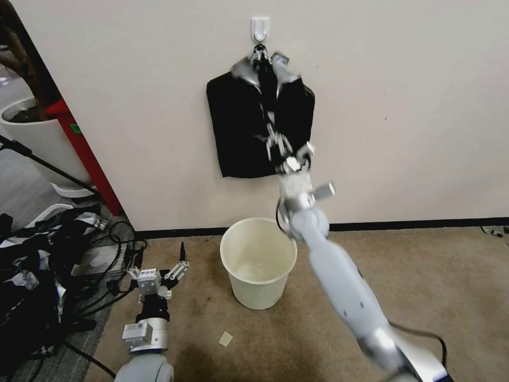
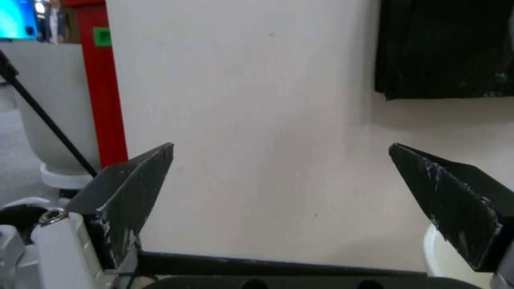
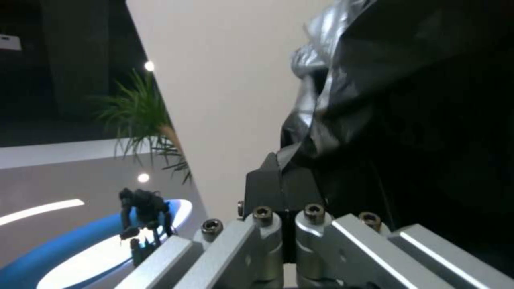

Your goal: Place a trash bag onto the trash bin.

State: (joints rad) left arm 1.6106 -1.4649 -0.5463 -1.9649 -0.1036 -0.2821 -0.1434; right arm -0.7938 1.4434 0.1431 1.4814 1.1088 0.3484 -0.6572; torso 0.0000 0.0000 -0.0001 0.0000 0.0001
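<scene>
While the left gripper [image 1: 159, 276] idles spread wide at lower left, the trash bin [image 1: 259, 262] stands empty at centre. Beyond, upper centre, the right gripper [image 1: 275, 140] pinches the trash bag [image 1: 275, 90] against the hanging pack [image 1: 233, 132]; best drawn downward slowly, separating one sheet only.

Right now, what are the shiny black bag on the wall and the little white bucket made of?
The crinkly black trash bag looks like thin plastic film: glossy grey highlights run along its folds where the right gripper is shut on it. The round cream-white trash bin looks like smooth moulded plastic with an even, slightly shiny wall, though I can't be certain.
</scene>
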